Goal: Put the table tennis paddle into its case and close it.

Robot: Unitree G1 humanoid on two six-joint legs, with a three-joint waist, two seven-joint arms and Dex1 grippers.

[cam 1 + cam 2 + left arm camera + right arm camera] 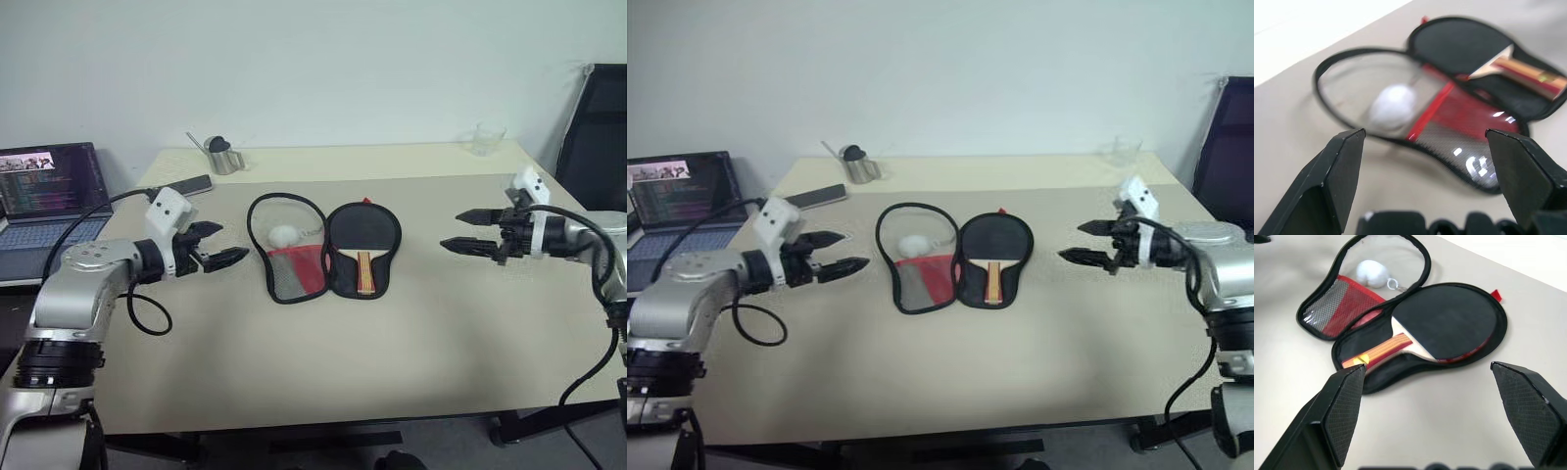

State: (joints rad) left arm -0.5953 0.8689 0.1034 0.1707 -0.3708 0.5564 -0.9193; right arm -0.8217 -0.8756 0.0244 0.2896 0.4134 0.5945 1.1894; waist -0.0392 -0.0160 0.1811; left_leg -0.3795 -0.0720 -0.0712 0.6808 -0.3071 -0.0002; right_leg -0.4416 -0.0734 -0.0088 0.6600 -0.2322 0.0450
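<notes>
The case [286, 257] lies open like a book in the middle of the table, its left half showing a mesh pocket, a red panel and a small white ball [282, 235]. The table tennis paddle [363, 238] rests inside the right half, black face up, wooden handle [1382, 351] toward the table's front edge. My left gripper [217, 245] hovers open to the left of the case, pointing at it. My right gripper [470, 231] hovers open well to the right of the case, pointing back at it. Neither touches anything.
A laptop [54, 196] sits off the table's left side. A black phone [189, 185] and a metal cup [223, 156] stand at the back left. A clear glass [487, 138] is at the back right, and a dark chair [598, 127] beyond the right edge.
</notes>
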